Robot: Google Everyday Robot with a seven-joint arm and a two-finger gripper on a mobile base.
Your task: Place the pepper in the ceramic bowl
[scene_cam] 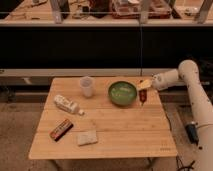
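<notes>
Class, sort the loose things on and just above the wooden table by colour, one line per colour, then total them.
Green: 1, ceramic bowl
Red or red-brown: 2, pepper hanging from the hand beside the bowl, striped block
White or pale: 3, cup, bottle, sponge
Total: 6
</notes>
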